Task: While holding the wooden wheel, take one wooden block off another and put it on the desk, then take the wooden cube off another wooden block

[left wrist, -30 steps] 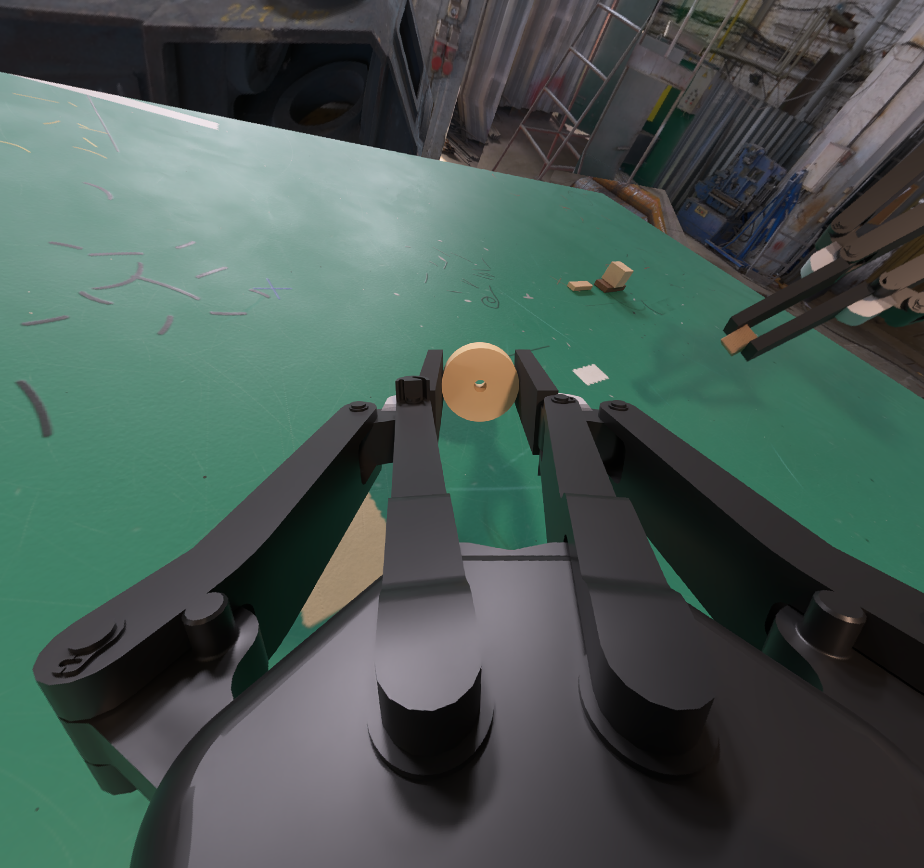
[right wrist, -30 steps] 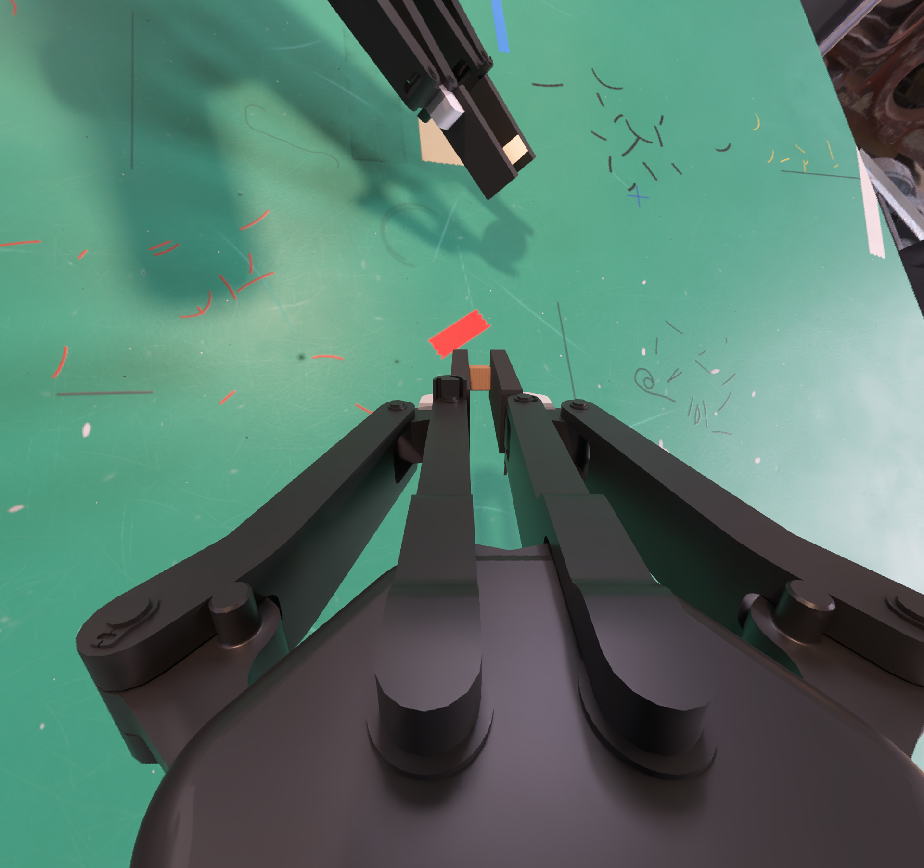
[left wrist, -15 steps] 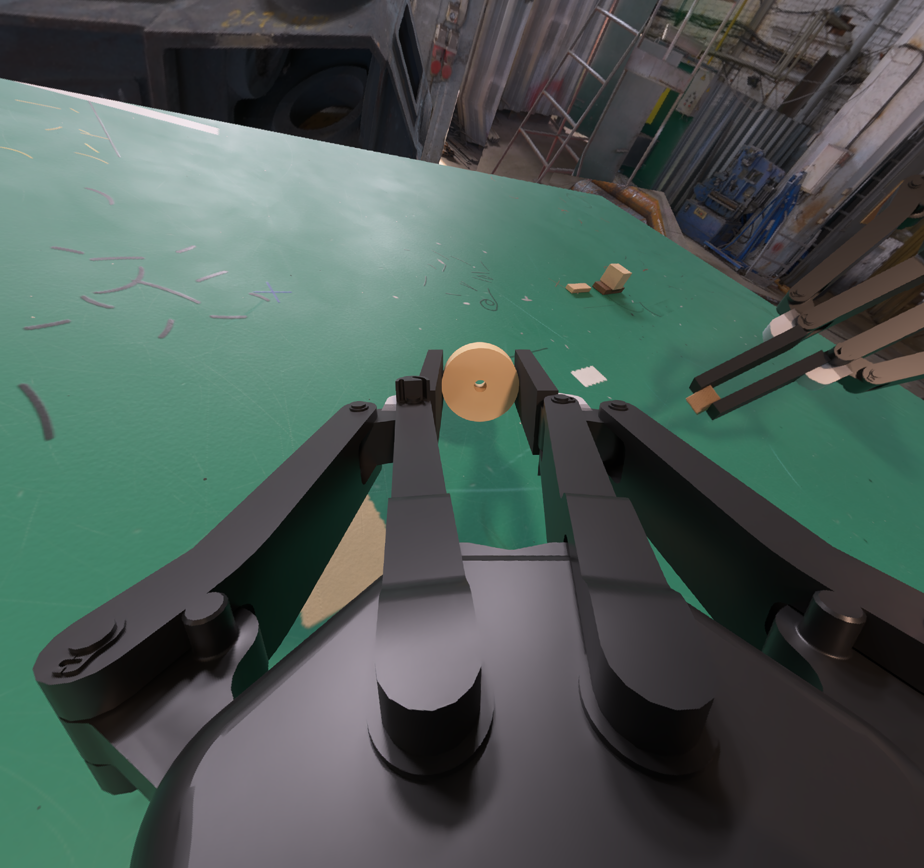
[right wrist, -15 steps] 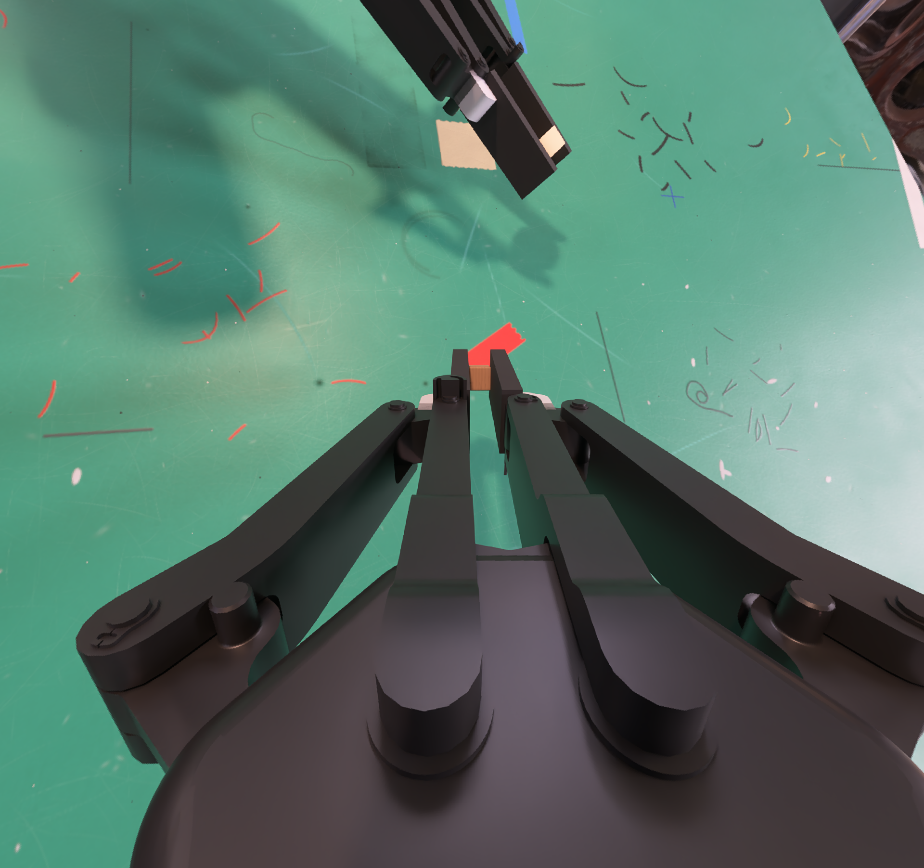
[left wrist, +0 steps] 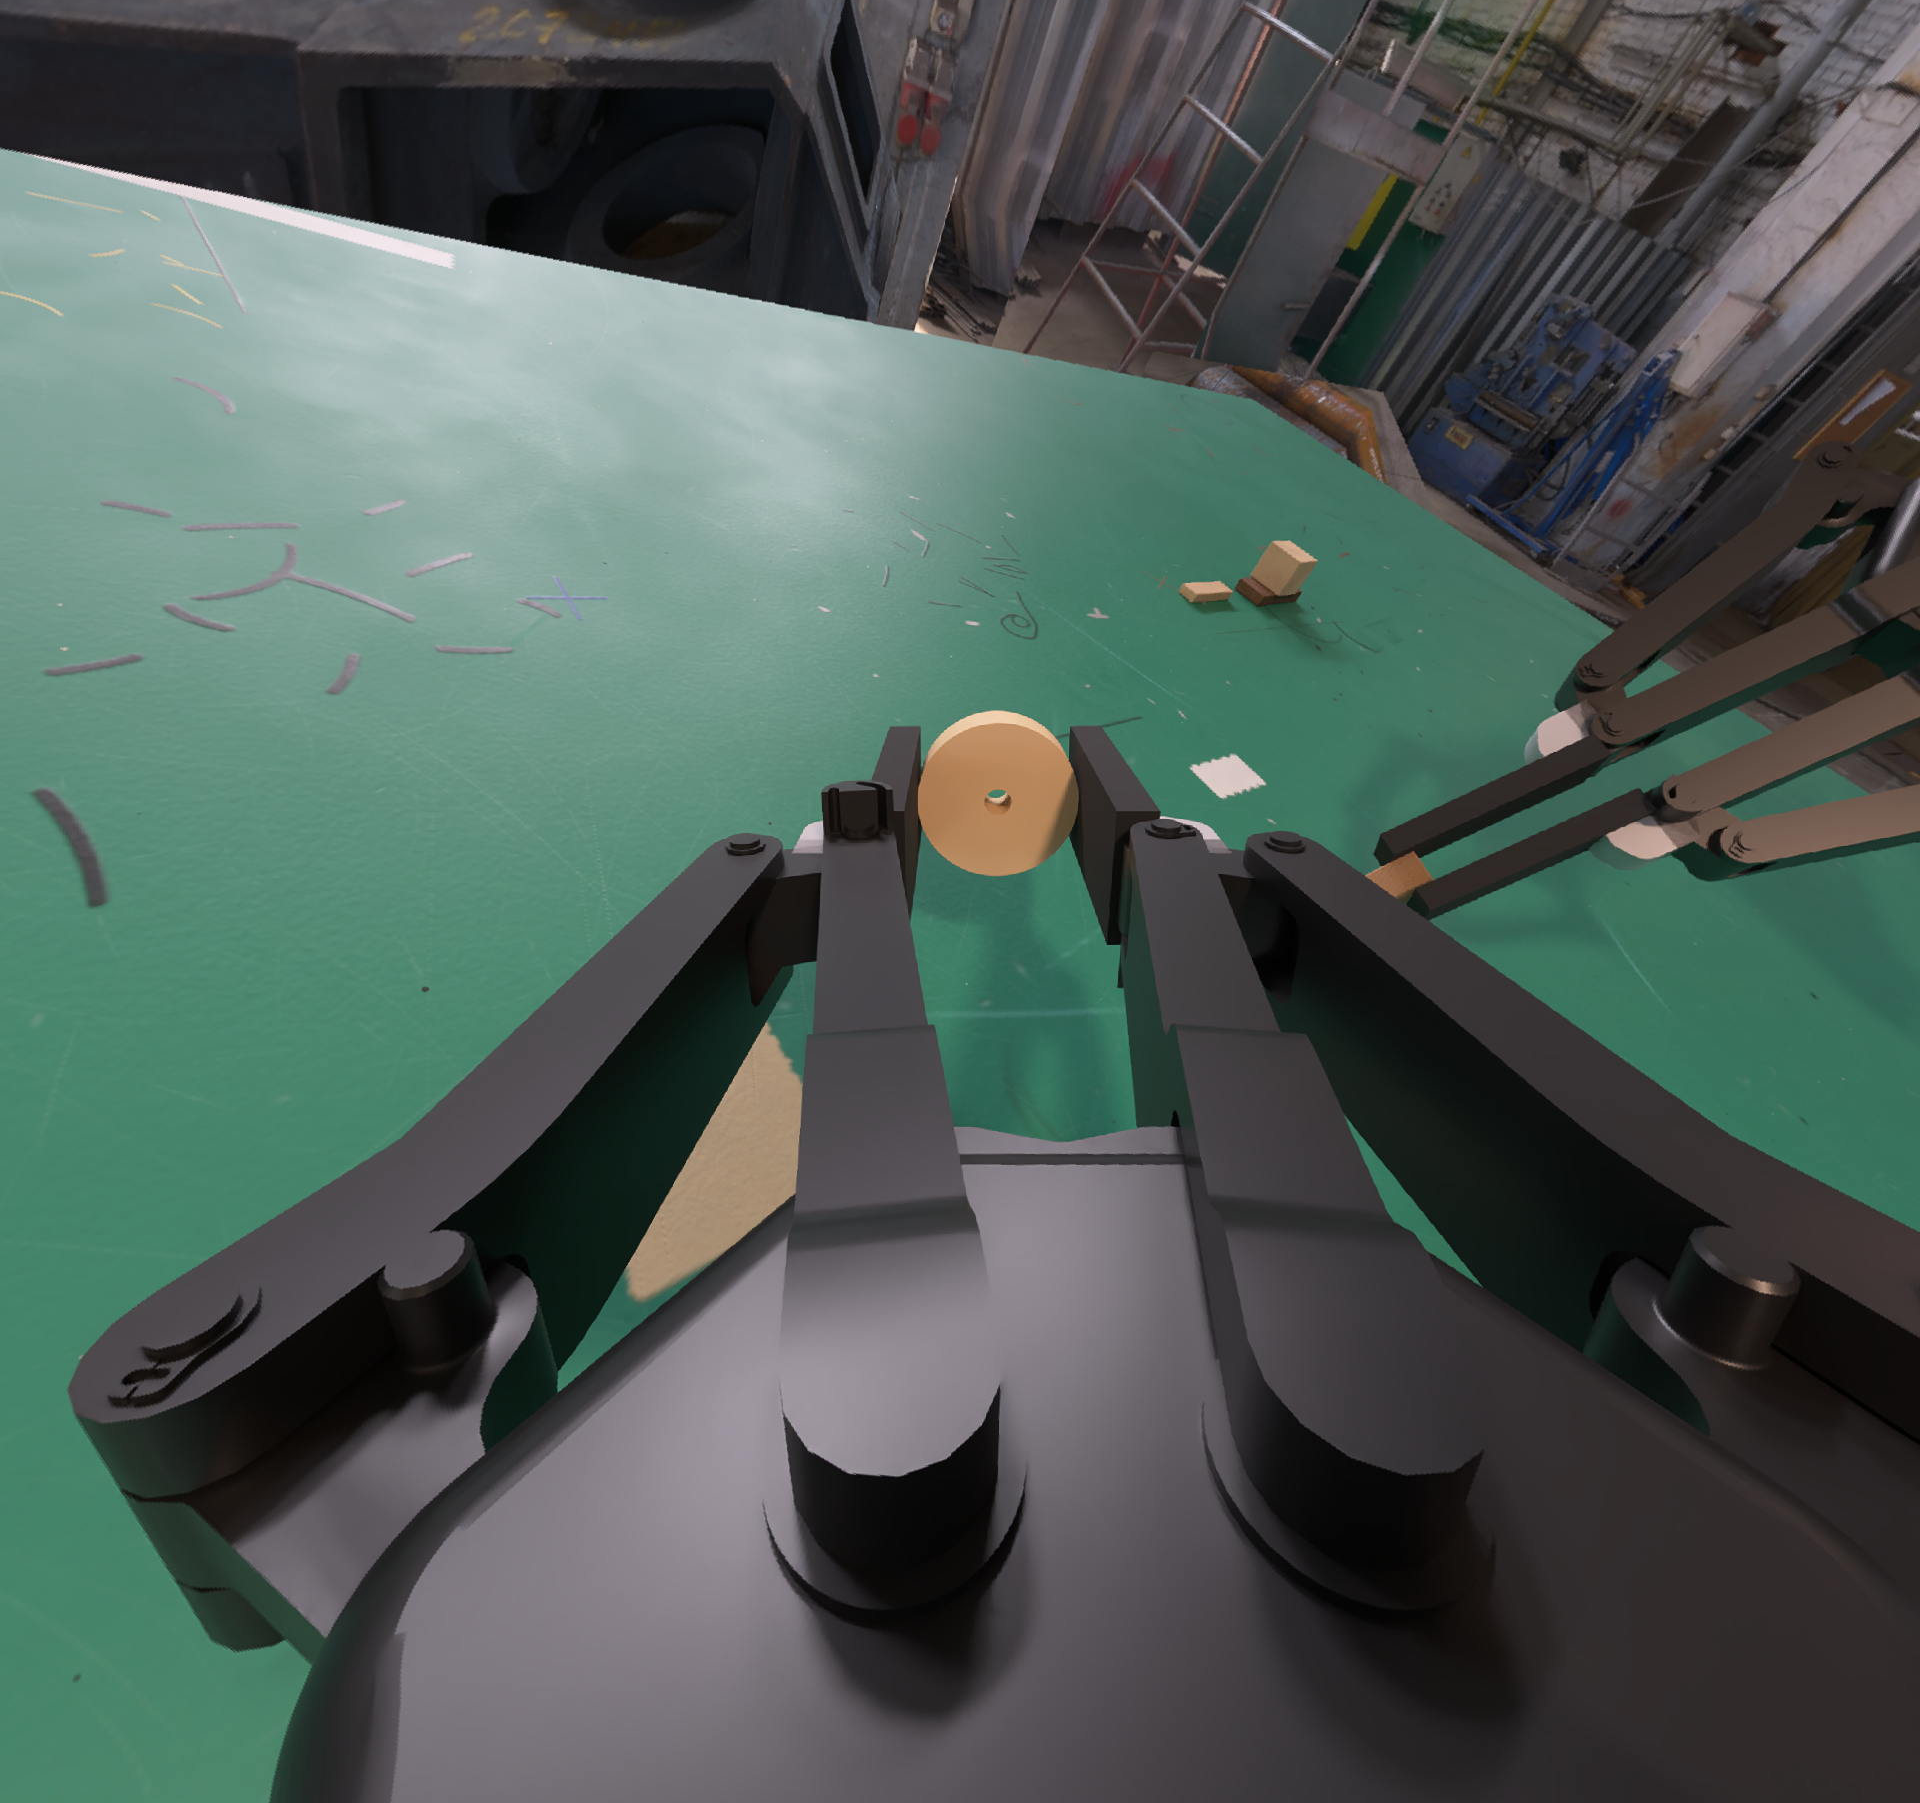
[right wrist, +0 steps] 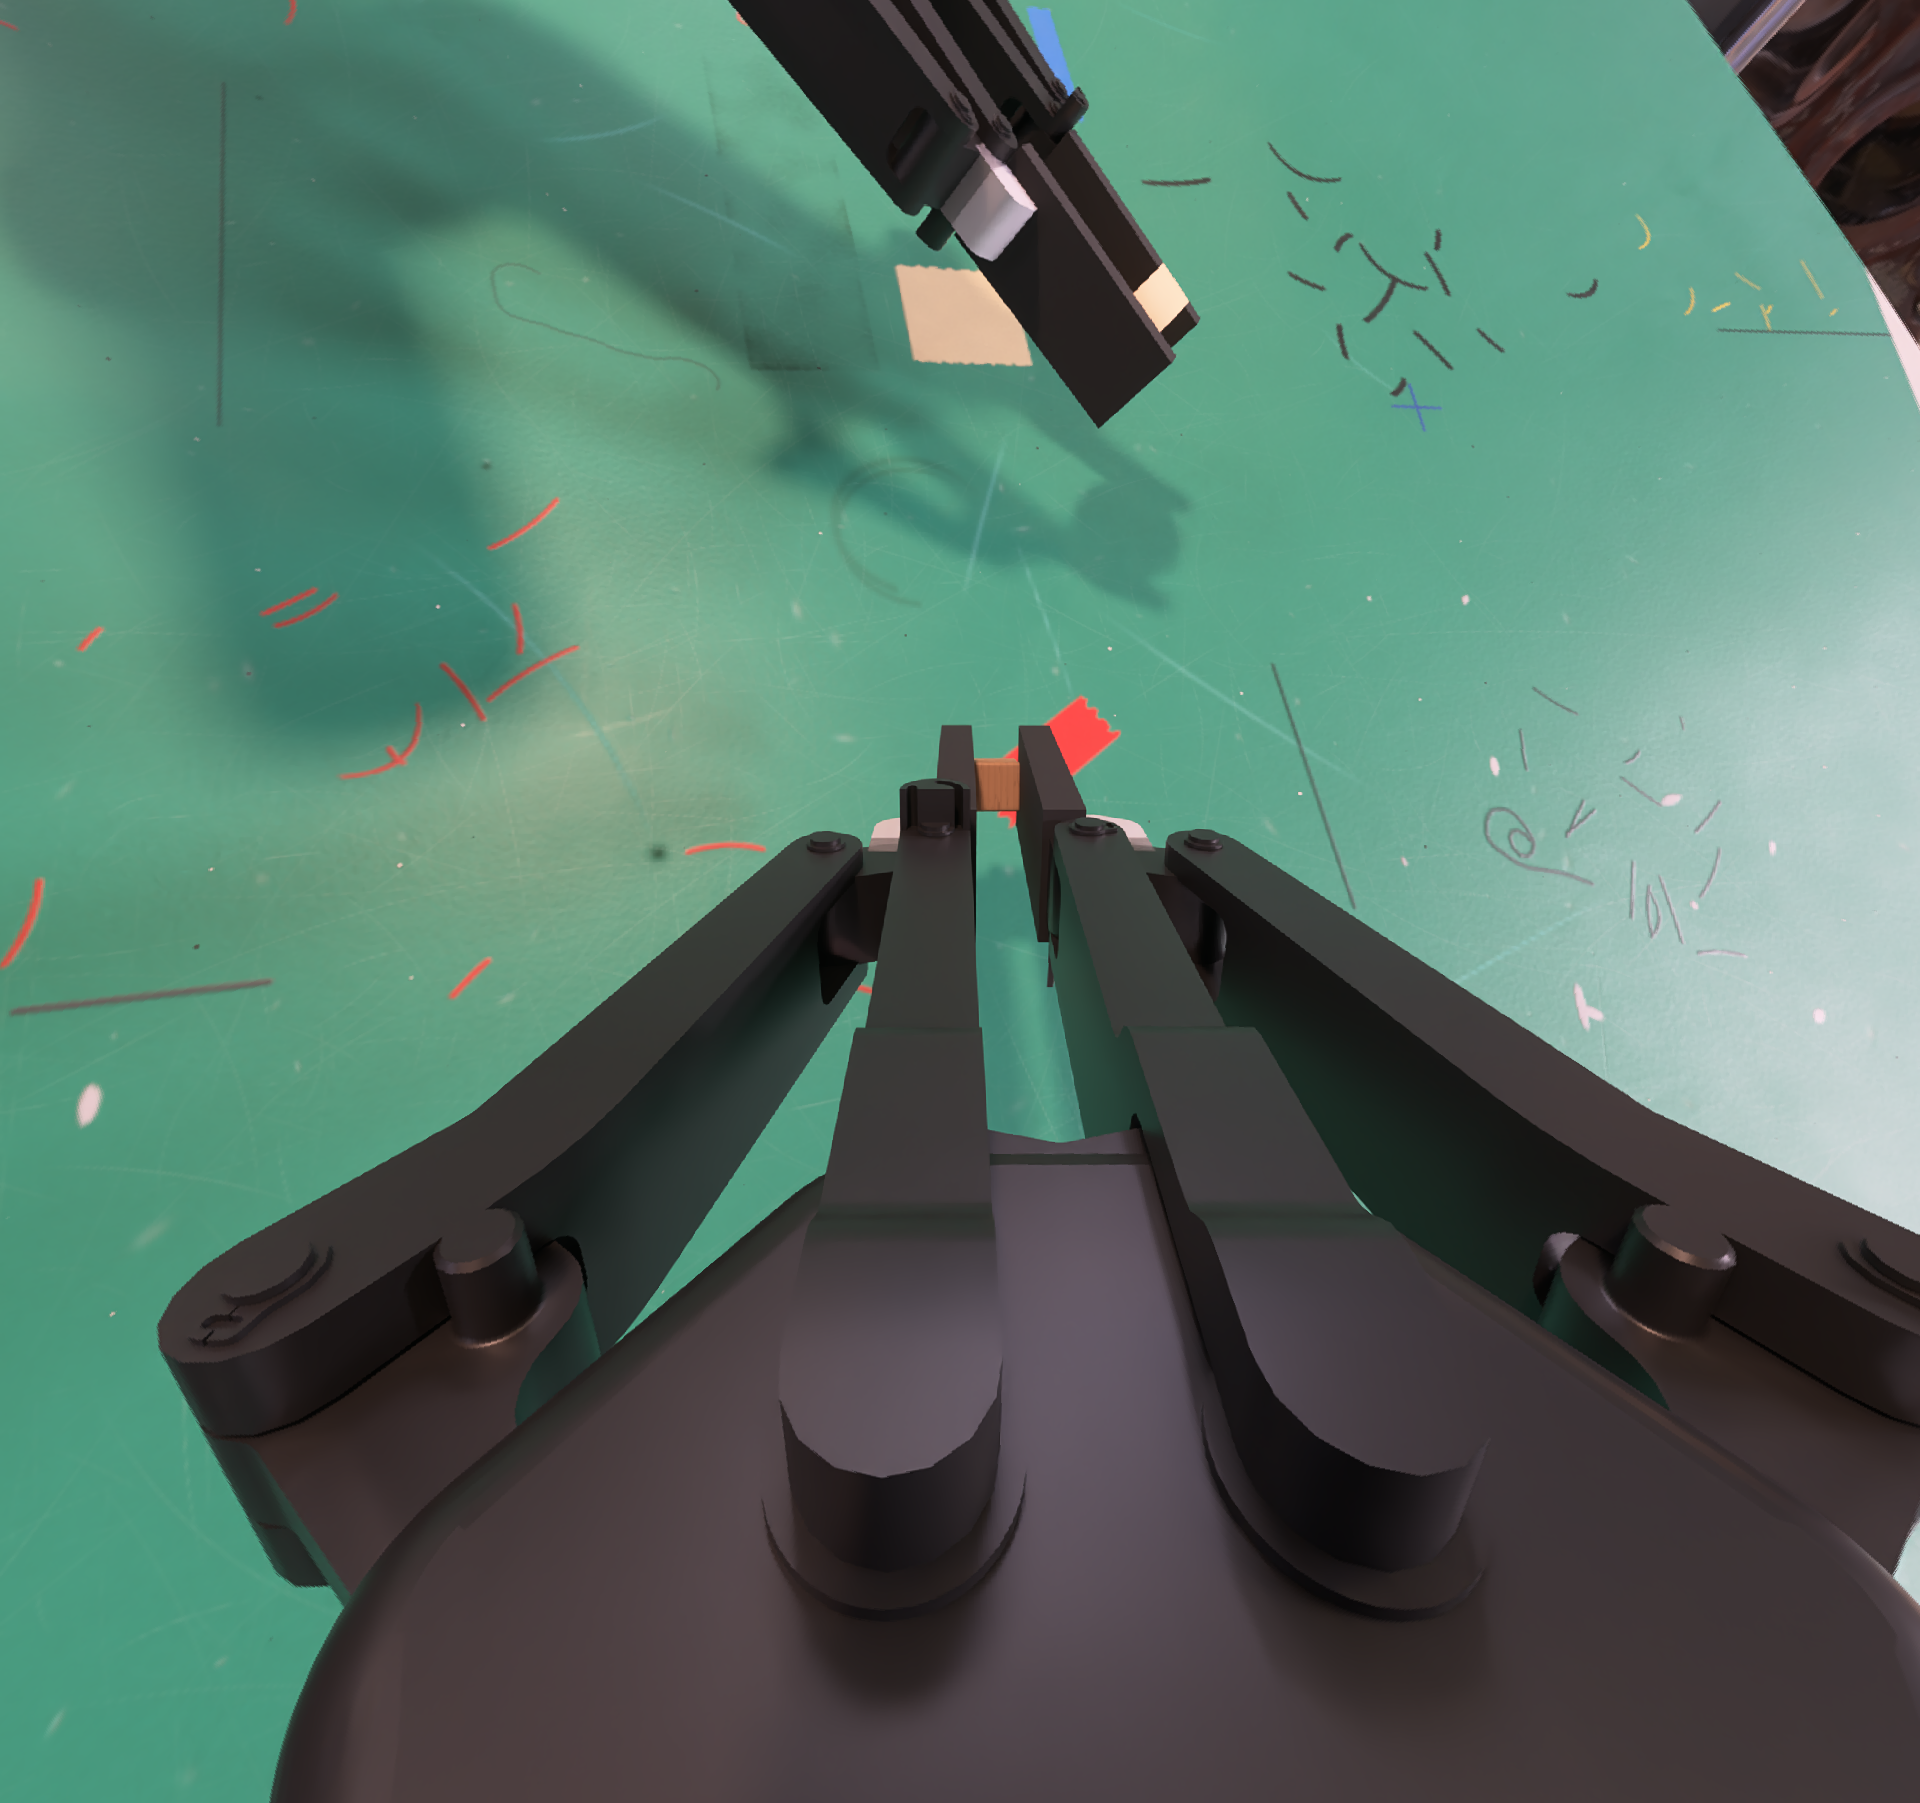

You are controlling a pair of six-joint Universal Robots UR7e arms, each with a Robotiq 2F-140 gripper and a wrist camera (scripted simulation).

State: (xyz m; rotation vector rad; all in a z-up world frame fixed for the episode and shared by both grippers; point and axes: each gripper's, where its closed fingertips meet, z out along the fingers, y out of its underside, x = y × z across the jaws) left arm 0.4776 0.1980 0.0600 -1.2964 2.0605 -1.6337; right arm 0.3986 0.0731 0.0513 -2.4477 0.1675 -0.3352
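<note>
Right tool (right wrist: 997, 766) pinches a wooden block (right wrist: 995, 783) seemingly above the bench (right wrist: 623, 818) (left tool (left wrist: 995, 777) clamps the wooden wheel (left wrist: 995, 793)); releasing high could bounce it.

A green worktop (left wrist: 520, 818) is filling most of the frame, scuffed with grey strokes at left. A small white patch (left wrist: 1227, 775) is lying right of centre. Beyond the far edge, a dark machine housing (left wrist: 436, 70) is sitting upper left and a metal ladder (left wrist: 1226, 143) is leaning upper right. From above, a red patch (right wrist: 1086, 730), a beige patch (right wrist: 961, 314) and a blue strip (right wrist: 1049, 44) are showing.
</note>
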